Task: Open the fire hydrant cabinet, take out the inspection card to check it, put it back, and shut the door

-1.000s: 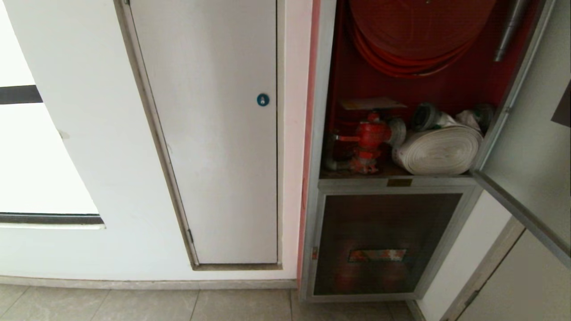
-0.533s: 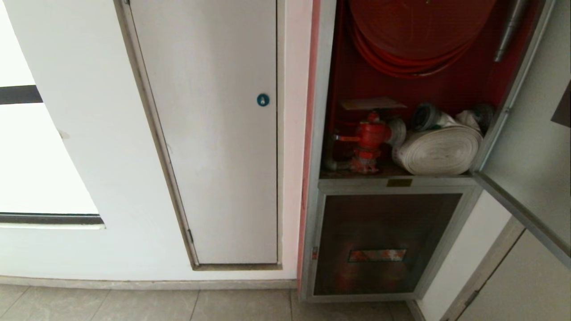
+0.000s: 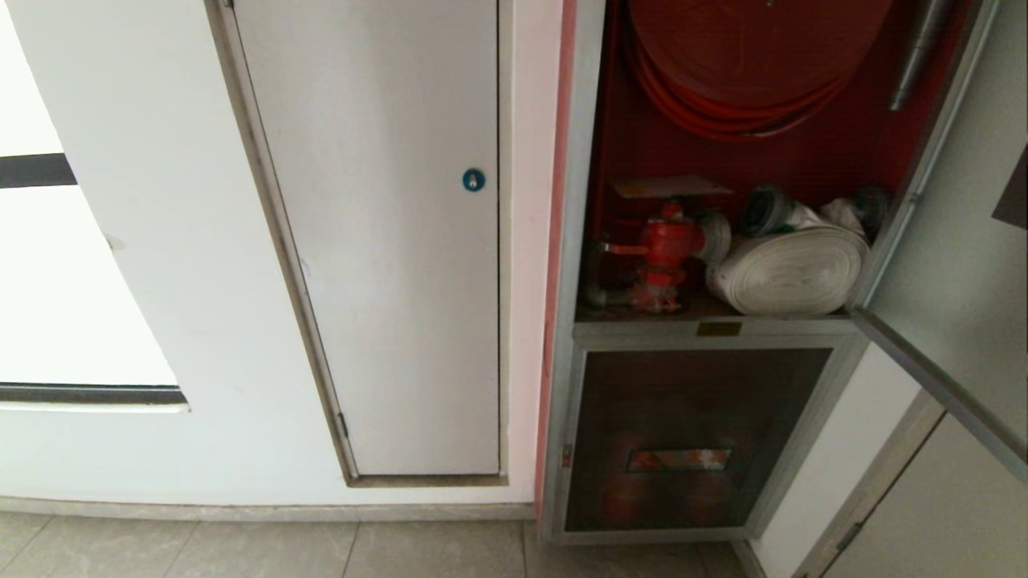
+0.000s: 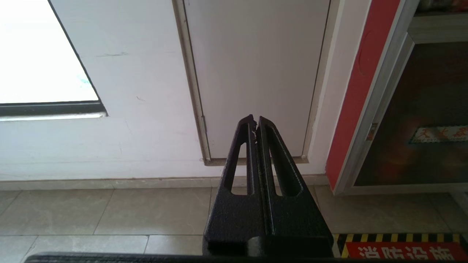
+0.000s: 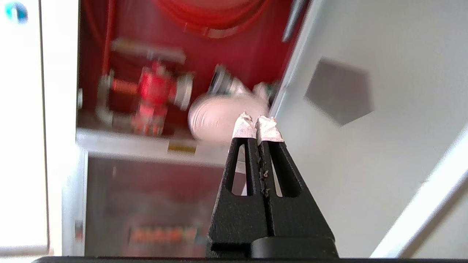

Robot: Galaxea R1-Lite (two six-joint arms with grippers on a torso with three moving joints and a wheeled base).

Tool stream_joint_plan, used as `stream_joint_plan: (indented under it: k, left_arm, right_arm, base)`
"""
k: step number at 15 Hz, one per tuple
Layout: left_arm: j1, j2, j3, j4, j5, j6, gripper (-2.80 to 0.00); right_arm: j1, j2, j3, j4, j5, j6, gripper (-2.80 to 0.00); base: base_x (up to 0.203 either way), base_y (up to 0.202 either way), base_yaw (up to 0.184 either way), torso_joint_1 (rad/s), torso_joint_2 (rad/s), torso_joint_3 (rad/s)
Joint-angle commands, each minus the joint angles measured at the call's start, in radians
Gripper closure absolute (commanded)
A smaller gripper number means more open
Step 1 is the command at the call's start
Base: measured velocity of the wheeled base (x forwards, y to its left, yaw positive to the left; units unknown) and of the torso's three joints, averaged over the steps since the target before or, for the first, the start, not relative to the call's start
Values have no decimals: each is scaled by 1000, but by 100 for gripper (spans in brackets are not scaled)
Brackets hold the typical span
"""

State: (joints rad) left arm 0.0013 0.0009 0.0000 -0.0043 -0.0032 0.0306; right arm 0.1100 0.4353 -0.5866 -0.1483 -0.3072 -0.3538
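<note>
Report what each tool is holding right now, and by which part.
Nothing is held. The right tool is shut empty in front of the open cabinet; the card lies on the valve. The left tool is shut empty, low near the floor.

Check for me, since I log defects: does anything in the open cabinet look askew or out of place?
Only one thing stands out: the inspection card lies loose on top of the red valve, tilted rather than in any holder. The rolled white hose looks tidy.

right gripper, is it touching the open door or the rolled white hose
Apart from both. The right wrist view shows the right gripper shut in open air, well short of the hose and door.
</note>
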Motion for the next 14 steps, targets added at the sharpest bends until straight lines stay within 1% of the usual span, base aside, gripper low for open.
stream_joint_plan:
  k: [1,4,5,7,8,9,11,12,14]
  left_arm:
    - [0,1,2,0,0,0,0]
    - [0,1,3,0,0,0,0]
    - [0,1,2,0,0,0,0]
    - [0,1,2,0,0,0,0]
    - [0,1,2,0,0,0,0]
    - [0,1,2,0,0,0,0]
    - [0,1,2,0,0,0,0]
    - [0,1,2,0,0,0,0]
    - [2,1,2,0,0,0,0]
  right_arm:
    - [-1,-45,-25,4,-5,1,0]
    - [-5,-94,-27,11,-44,15,0]
    - [-14,-122,-27,37,-53,15,0]
    - [-43,-162,-28,103,-93,21,0]
    - [-69,-179,-23,117,-100,26,0]
    - [-92,-205,-16,148,-99,29,0]
    - [-97,-258,8,210,-85,33,0]
    - [-98,-285,47,218,-78,47,0]
    - [-100,-337,128,226,-27,105,0]
  base:
    - [0,0,0,0,0,0]
    - [0,0,0,0,0,0]
    - [0,0,0,0,0,0]
    - [0,0,0,0,0,0]
    - [0,0,0,0,0,0]
    - [0,0,0,0,0,0]
    - [0,0,0,0,0,0]
    - [0,0,0,0,0,0]
    - [0,0,0,0,0,0]
